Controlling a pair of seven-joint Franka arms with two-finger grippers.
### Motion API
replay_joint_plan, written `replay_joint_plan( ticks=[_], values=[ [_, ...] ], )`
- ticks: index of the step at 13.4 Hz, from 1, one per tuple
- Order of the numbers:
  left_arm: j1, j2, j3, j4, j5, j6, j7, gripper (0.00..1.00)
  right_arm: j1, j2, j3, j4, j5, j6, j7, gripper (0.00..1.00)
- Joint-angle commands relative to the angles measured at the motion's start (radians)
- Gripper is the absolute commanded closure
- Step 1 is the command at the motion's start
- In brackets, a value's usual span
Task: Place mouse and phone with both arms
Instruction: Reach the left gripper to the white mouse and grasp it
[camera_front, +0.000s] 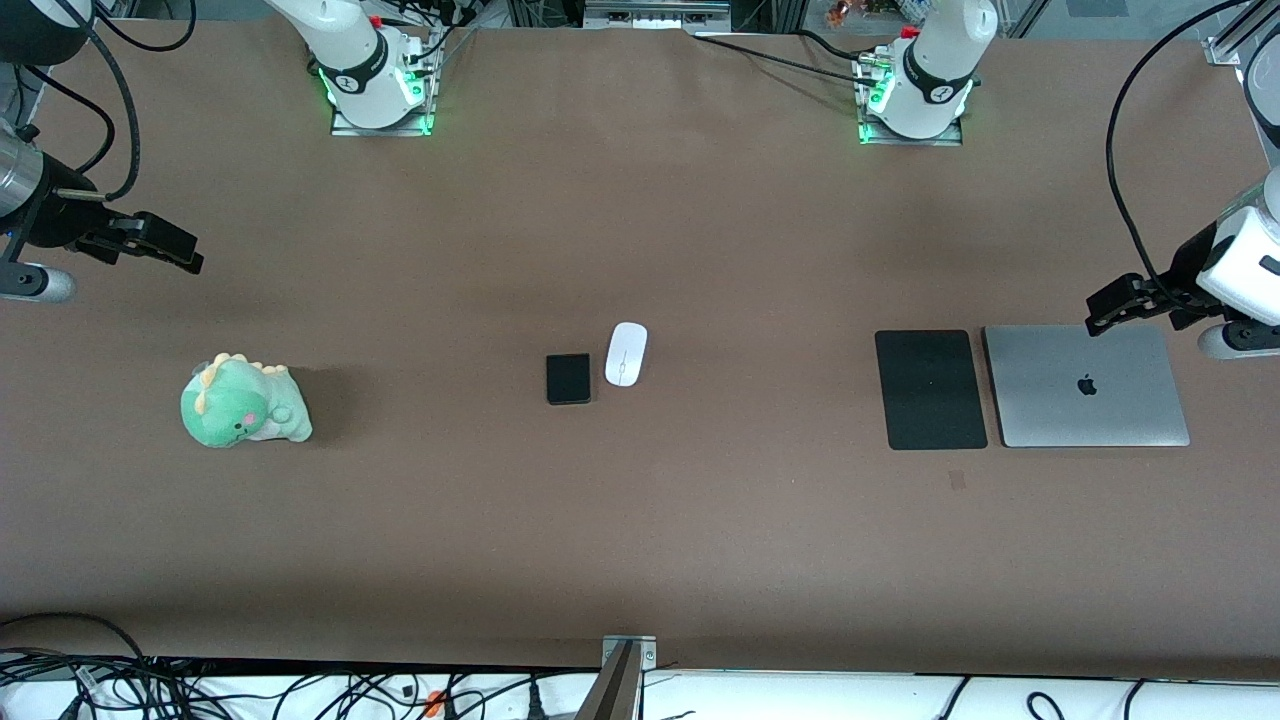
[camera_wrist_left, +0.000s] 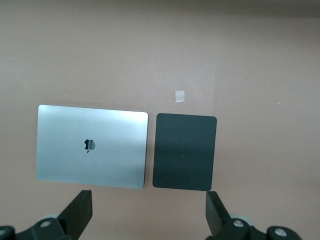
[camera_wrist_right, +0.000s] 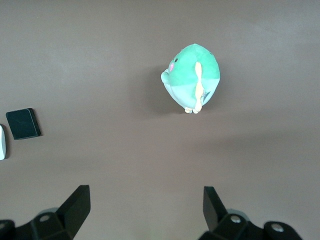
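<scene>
- While both arms are waiting, the left gripper (camera_front: 1130, 305) is hanging spread wide and empty above the laptop's (camera_front: 1087, 386) edge nearest the bases; its fingers (camera_wrist_left: 79, 215) are framing bare table (camera_wrist_left: 150, 45) in the left wrist view.
- Just beside the laptop, toward the table's middle, a black mouse pad (camera_front: 930, 389) is lying flat.
- Over the right arm's end of the table, the right gripper (camera_front: 150, 243) is hovering, parted too, holding nothing.
- Under it, nearer the front camera, a green plush dinosaur (camera_front: 243, 402) is sitting.
- At the table's middle, the phone (camera_front: 568, 379) and the mouse (camera_front: 626, 353) are lying side by side, just apart, the mouse toward the left arm's end.
</scene>
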Motion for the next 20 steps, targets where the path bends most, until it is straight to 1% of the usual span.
replay_joint_plan(
  ticks=[1,2,4,5,7,8,9,10,13,14,17,20],
  values=[
    [-0.01,0.033,-0.017,0.023,-0.013,-0.014,-0.048,0.0,-0.012,0.007,0.011,0.025,-0.011,-0.024,-0.01,0.0],
    [-0.019,0.05,-0.035,0.023,-0.019,-0.008,-0.076,0.0,-0.012,0.007,0.011,0.025,-0.011,-0.027,-0.01,0.0],
    [-0.032,0.096,-0.089,0.027,-0.074,0.012,-0.078,0.0,-0.012,0.007,0.011,0.025,-0.011,-0.028,-0.01,0.0],
    [-0.038,0.119,-0.14,0.027,-0.083,0.05,-0.091,0.0,-0.012,0.009,0.011,0.025,-0.011,-0.028,-0.01,0.0],
    [-0.058,0.163,-0.208,0.027,-0.09,0.083,-0.192,0.0,-0.012,0.009,0.011,0.025,-0.011,-0.028,-0.01,0.0],
    [-0.078,0.195,-0.228,0.049,-0.091,0.086,-0.22,0.0,-0.012,0.007,0.011,0.025,-0.011,-0.028,-0.01,0.0],
    [-0.114,0.244,-0.236,0.106,-0.097,0.086,-0.228,0.0,-0.012,0.007,0.011,0.025,-0.011,-0.028,-0.01,0.0],
    [-0.148,0.284,-0.236,0.143,-0.099,0.086,-0.239,0.0,-0.012,0.009,0.011,0.025,-0.011,-0.028,-0.01,0.0],
    [-0.266,0.418,-0.236,0.236,-0.122,0.089,-0.321,0.0,-0.012,0.009,0.011,0.025,-0.011,-0.028,-0.008,0.0],
    [-0.31,0.454,-0.235,0.25,-0.119,0.092,-0.343,0.0,-0.012,0.009,0.011,0.025,-0.011,-0.028,-0.01,0.0],
    [-0.419,0.551,-0.233,0.264,-0.114,0.193,-0.433,0.0,-0.012,0.009,0.011,0.025,-0.011,-0.028,-0.01,0.0],
    [-0.512,0.637,-0.228,0.263,-0.11,0.374,-0.469,0.0,-0.012,0.009,0.011,0.026,-0.011,-0.028,-0.01,0.0]
  ],
)
